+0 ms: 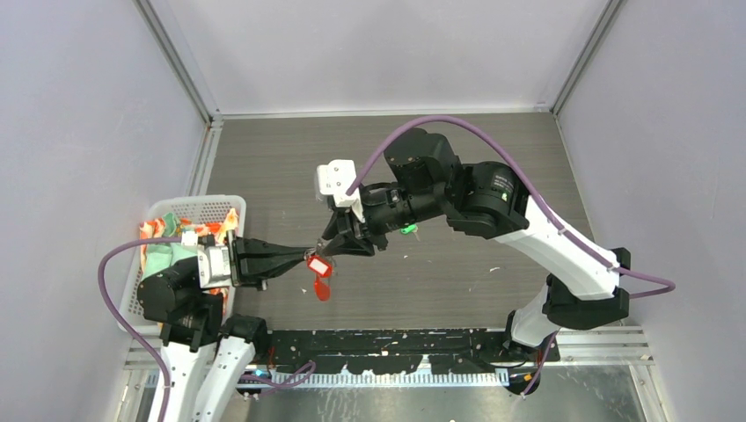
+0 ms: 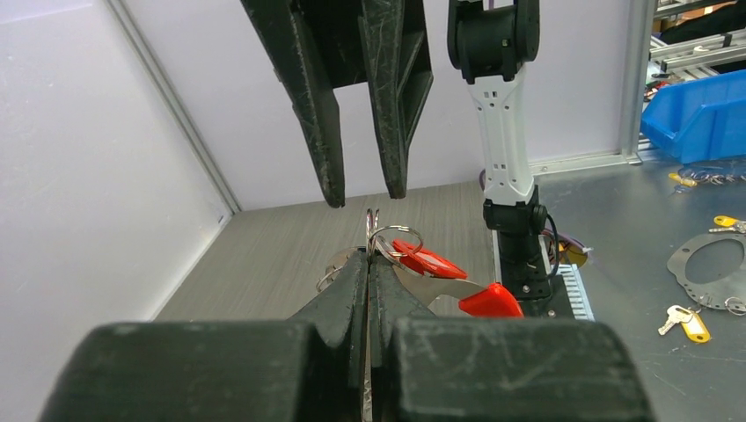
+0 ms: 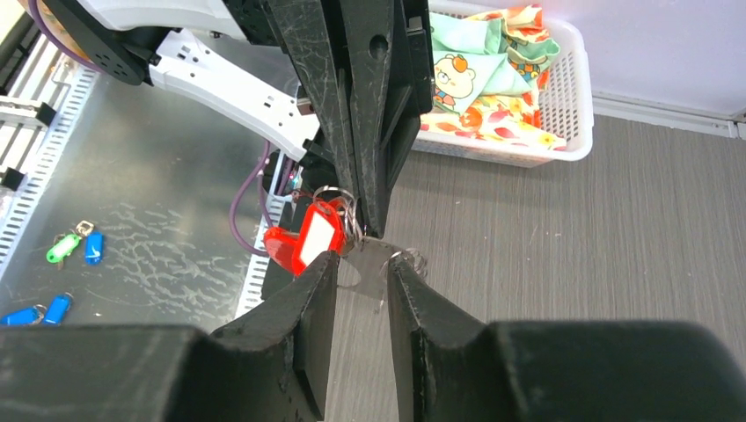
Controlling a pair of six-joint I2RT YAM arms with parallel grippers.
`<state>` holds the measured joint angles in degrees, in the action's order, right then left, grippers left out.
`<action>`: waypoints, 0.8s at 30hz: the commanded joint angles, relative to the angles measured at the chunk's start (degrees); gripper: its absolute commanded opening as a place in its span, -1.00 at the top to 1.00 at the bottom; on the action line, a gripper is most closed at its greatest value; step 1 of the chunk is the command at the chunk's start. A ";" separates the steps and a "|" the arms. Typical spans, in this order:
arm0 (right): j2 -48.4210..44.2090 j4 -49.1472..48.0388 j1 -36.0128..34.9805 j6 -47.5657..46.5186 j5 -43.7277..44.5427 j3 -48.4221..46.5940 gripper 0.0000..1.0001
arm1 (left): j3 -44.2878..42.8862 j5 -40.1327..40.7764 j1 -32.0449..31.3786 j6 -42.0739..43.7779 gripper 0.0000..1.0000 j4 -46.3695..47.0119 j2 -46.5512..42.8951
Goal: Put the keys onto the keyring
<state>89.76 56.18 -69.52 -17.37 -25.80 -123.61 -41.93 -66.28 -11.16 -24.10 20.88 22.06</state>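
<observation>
grey table (image 1: 493, 176); left hand (image 2: 368, 261) clamped on one keyring (image 2: 372, 229); right hand (image 3: 362, 261) part-open close by the same keyring.

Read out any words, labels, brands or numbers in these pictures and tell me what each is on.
None can be read.
White insert of the red tag: looks blank.
Pale mark on the right arm: too small to read.
Printed cloth in the basket: cartoon only.

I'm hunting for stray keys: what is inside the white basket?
The white basket holds crumpled printed cloths, mint green and orange floral. No key shows on top; anything beneath the cloths is covered, and the left arm hides its near end in the top view.
</observation>
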 commanded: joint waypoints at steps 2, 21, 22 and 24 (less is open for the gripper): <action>1.06 -4.47 0.09 1.16 -2.06 -2.44 0.35 | -2.50 -0.35 -0.41 -0.99 0.99 0.82 0.68; 3.06 -3.42 0.34 2.67 -2.28 -3.77 0.98 | -2.96 0.21 -0.44 -0.58 0.99 0.57 1.40; 3.18 -3.45 0.41 2.85 -2.24 -3.83 0.99 | -2.98 0.15 -0.49 -0.58 0.99 0.58 1.40; 3.36 -3.44 0.42 3.68 -2.16 -4.04 0.99 | -2.98 0.02 -0.44 -0.51 0.99 0.56 1.40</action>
<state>92.68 54.52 -69.52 -15.73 -27.86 -125.14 -42.48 -66.63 -11.31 -24.08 20.38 23.03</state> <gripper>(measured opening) 0.020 0.007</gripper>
